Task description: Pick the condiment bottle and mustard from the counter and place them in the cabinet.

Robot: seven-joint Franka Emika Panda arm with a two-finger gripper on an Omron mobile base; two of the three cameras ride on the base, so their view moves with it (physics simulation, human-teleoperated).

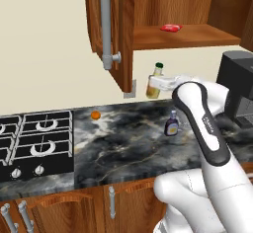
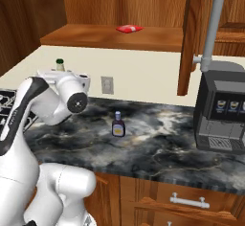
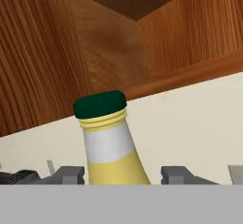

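The pincer, clamped on the mustard, hangs below the open cabinet shelf.

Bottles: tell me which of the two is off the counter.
The mustard, the yellow bottle with the dark green cap, is raised in the tool just below the open cabinet. The dark condiment bottle stands on the marble counter.

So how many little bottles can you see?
2. The mustard is lifted off the counter in the gripper, below the cabinet. The condiment bottle stands on the counter.
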